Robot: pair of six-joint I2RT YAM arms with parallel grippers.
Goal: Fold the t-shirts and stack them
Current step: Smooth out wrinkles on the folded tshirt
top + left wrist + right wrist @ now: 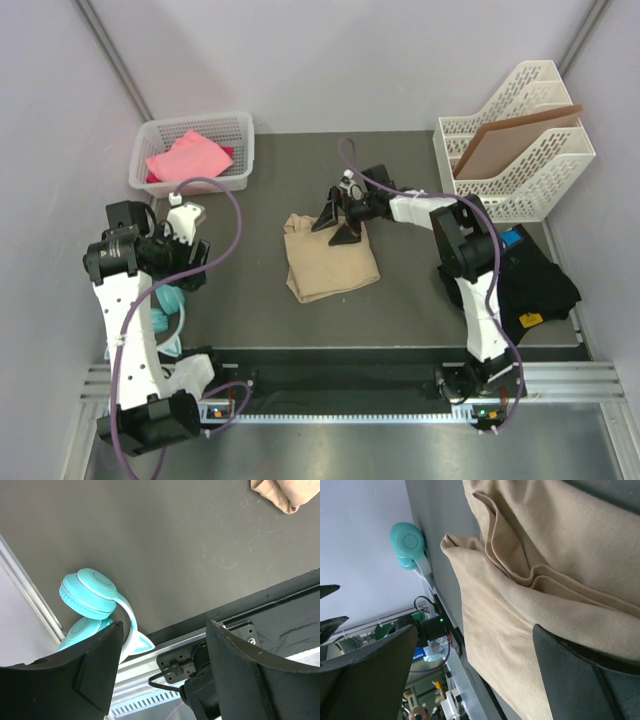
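Observation:
A folded tan t-shirt (330,262) lies in the middle of the dark mat; it fills the right wrist view (530,580), and its corner shows in the left wrist view (287,495). My right gripper (337,226) is open just over the shirt's far edge, with cloth between and below its spread fingers (475,670). A pink t-shirt (185,155) lies in the white basket (240,130) at the back left. A black t-shirt (535,285) with a bit of blue cloth (512,240) lies at the right, partly behind the right arm. My left gripper (192,262) is open and empty (162,670) at the left.
Teal headphones (165,300) lie at the mat's near left edge, under the left gripper (92,600). A white file rack (520,150) holding a brown board (510,145) stands at the back right. The metal rail (350,400) runs along the front.

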